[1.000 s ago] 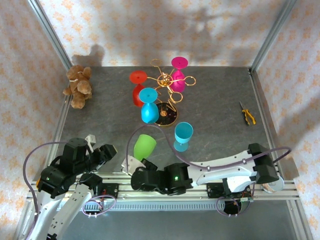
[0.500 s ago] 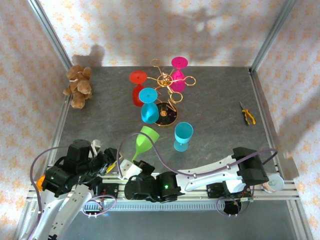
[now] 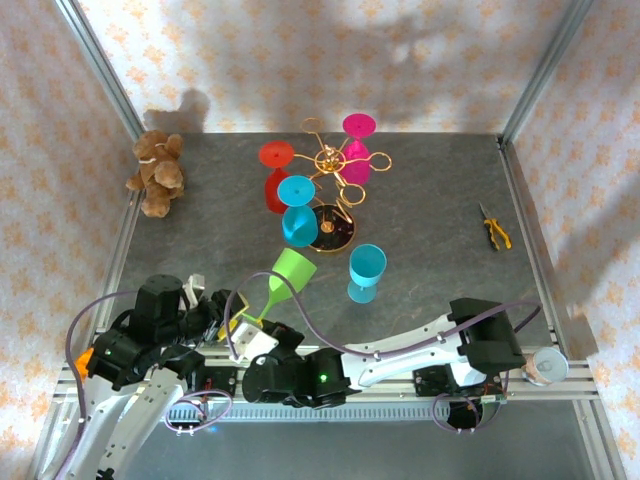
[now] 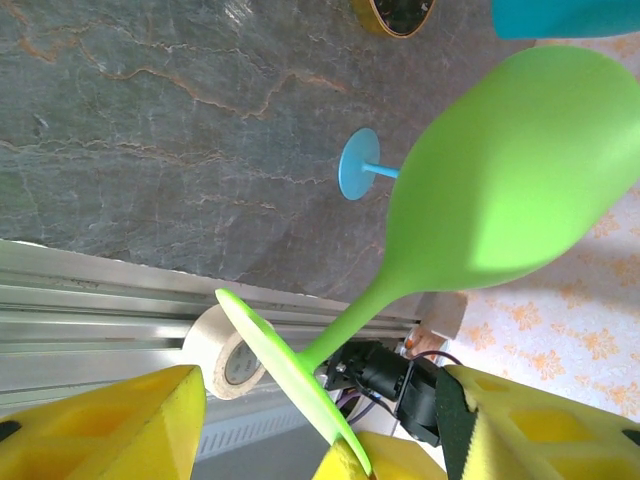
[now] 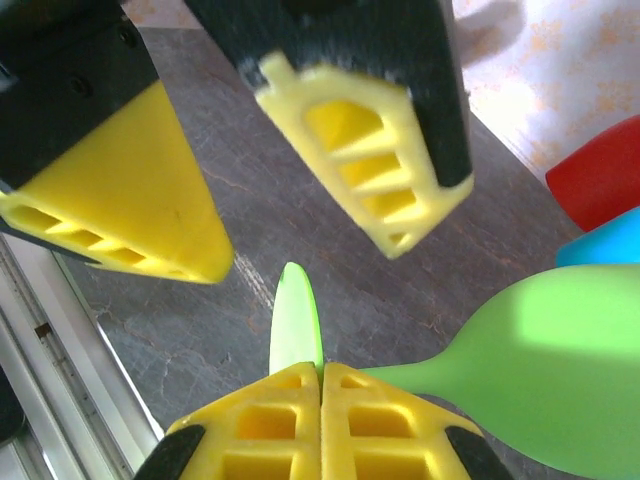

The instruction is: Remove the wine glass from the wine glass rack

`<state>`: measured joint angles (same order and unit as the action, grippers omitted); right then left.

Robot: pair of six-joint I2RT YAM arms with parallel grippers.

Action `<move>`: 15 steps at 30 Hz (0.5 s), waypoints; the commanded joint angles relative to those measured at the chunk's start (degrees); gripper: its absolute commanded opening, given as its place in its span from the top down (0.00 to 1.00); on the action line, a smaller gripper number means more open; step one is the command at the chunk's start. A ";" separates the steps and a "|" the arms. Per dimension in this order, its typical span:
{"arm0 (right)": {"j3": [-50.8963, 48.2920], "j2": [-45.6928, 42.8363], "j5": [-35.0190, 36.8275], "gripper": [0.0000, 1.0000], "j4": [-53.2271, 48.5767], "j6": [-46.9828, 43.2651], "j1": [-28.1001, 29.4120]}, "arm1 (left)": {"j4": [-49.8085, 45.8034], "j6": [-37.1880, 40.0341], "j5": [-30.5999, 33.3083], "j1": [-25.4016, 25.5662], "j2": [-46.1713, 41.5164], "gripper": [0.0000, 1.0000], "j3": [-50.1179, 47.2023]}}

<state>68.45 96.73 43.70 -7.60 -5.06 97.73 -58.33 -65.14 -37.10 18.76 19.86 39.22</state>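
Top external: my left gripper (image 3: 218,316) sits at lower left, just beside the foot of the green wine glass (image 3: 290,272). The glass is off the wine glass rack (image 3: 335,165). It is held low in the centre of the frame, well apart from the rack at upper centre. Long axis: foot at lower left, stem slanting up to the bowl at upper right, with the bowl end toward the rack.

Left wrist view: my left fingers (image 4: 100,420) are spread wide at the bottom corners. The green foot disc is edge-on between them, and I see no contact with either pad. The left gripper holds nothing.

Right wrist view: the right gripper (image 5: 320,385) is clamped on the rim of the foot, jaws pressed together with the thin green disc sticking out between them. The left gripper's two yellow fingers stand apart across the top of the frame.

My read is a handover. Both grippers are at the foot, and the next move turns on the disc lying between the spread left pads.

Further right in the top view, a cyan glass (image 3: 365,270) stands upright on the table (image 3: 440,190). Pliers (image 3: 495,228) lie near the right edge.
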 commanded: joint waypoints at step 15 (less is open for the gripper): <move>4.28 1.55 3.12 1.00 9.76 -8.96 0.53 | 4.35 -0.61 -0.36 0.23 1.33 0.56 -1.16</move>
<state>70.67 99.92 45.69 -0.34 -12.45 97.84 -55.83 -66.00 -37.10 18.76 20.78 38.98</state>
